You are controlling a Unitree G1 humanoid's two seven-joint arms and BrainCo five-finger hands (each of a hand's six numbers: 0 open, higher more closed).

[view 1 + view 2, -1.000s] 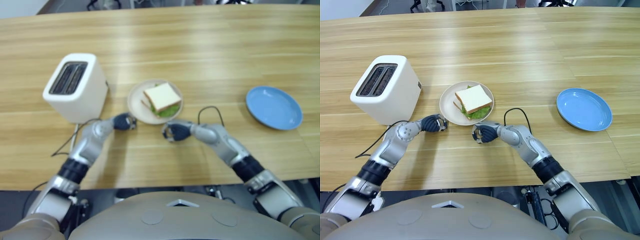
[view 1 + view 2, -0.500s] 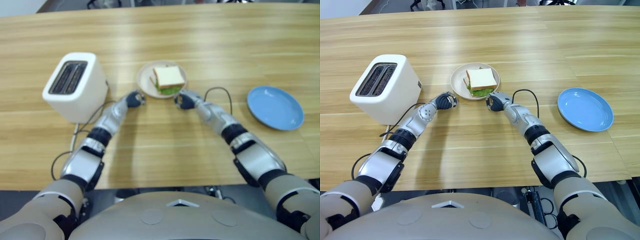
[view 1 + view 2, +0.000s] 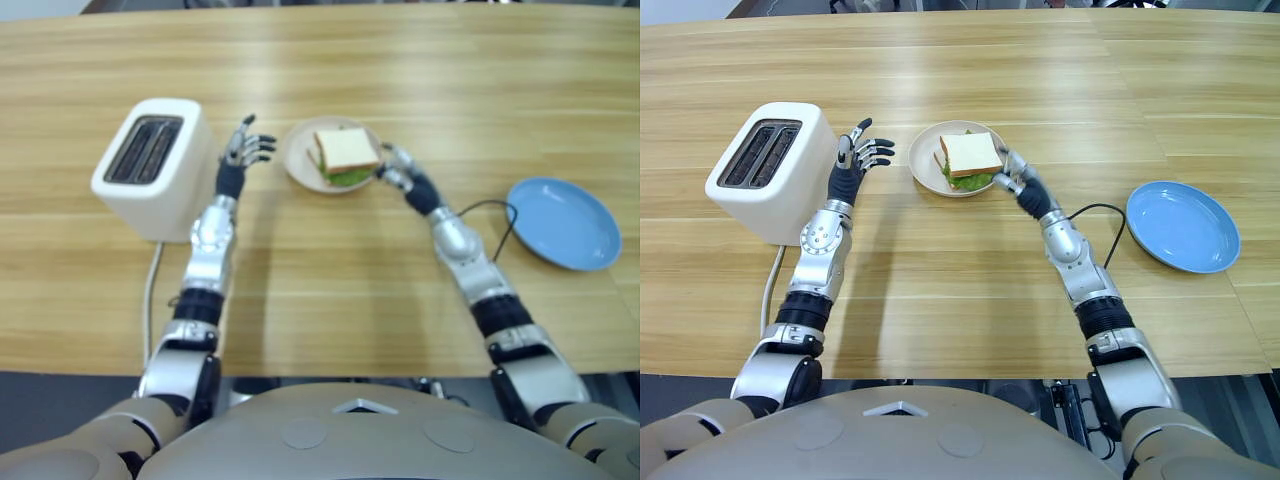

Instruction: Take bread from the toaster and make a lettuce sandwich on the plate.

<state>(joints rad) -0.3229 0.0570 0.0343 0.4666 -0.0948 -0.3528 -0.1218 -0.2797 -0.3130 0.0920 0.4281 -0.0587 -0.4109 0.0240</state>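
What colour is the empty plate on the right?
The plate is light blue, plain; it shows best in the right eye view.

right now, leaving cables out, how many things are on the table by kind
toaster: 1
plates: 2, the cream plate and the blue plate
lettuce sandwich: 1, on the cream plate
total: 4

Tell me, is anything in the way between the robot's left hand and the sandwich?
No, nothing visible. The left hand is open beside the toaster, and just bare table lies between it and the plate holding the sandwich. The right hand is at the plate's opposite side, not in between.
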